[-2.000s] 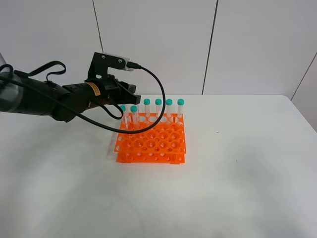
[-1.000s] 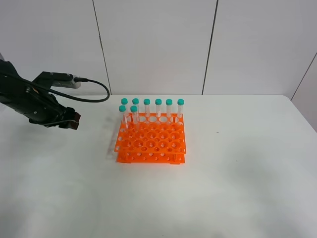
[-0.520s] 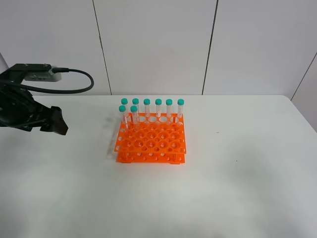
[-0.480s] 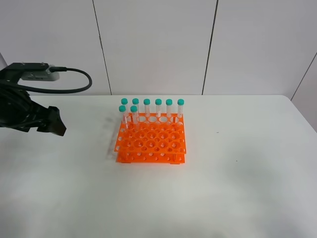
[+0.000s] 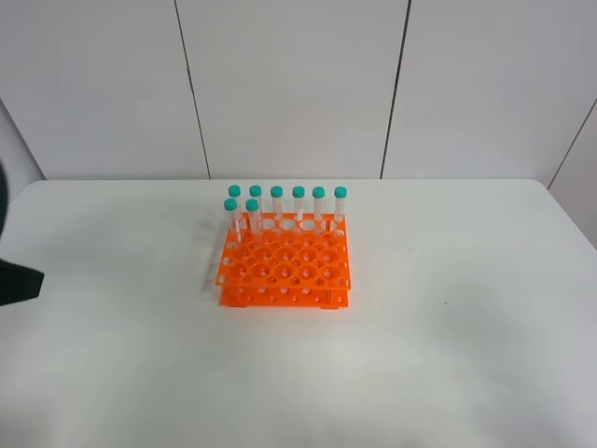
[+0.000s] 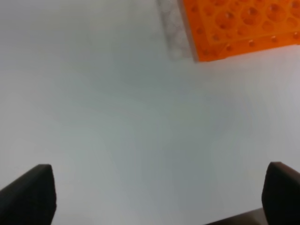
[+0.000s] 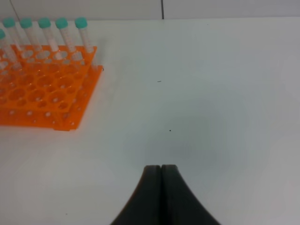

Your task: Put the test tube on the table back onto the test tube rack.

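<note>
The orange test tube rack (image 5: 284,266) stands mid-table on the white table (image 5: 448,355). Several teal-capped test tubes (image 5: 298,203) stand upright along its far side, two of them (image 5: 252,217) one row nearer. No tube lies on the table in any view. My left gripper (image 6: 159,168) is open and empty, well off the rack's corner (image 6: 239,23); only a dark piece of it (image 5: 14,283) shows at the left edge of the exterior view. My right gripper (image 7: 161,168) is shut and empty, high over the table to the right of the rack (image 7: 42,89).
The white table ends at a grey panelled wall (image 5: 280,84) behind the rack. The table's rounded right corner (image 5: 560,201) shows at the far right.
My left arm has drawn back from the rack's far-left tubes to the left, open, and has almost left the exterior view. The rack and tubes have not moved.
</note>
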You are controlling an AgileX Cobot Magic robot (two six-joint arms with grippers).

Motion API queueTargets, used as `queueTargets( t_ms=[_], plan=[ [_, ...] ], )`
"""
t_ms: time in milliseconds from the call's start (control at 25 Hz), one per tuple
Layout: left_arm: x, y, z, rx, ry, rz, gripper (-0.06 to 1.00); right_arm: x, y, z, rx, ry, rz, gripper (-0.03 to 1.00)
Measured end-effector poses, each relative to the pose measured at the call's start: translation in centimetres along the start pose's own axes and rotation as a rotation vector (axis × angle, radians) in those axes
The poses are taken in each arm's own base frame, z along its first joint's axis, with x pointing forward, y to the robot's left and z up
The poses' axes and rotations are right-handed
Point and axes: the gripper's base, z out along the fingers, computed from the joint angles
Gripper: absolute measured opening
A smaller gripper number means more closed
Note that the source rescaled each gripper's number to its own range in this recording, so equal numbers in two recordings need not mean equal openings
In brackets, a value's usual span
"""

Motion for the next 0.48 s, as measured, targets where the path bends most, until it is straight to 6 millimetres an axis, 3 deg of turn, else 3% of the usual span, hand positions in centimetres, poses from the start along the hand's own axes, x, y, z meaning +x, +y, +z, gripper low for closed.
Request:
queueTargets(
  t_ms=[280, 480],
  plan=[
    [6.6, -1.0, -1.7, 0.005, -0.049, 0.028, 0.95, 0.0, 0.0, 0.0, 0.000, 0.001, 0.000, 0.00],
    [9.1, -1.4, -2.7, 0.007, -0.088, 0.050, 0.95, 0.0, 0.0, 0.0, 0.000, 0.001, 0.000, 0.00]
  ],
)
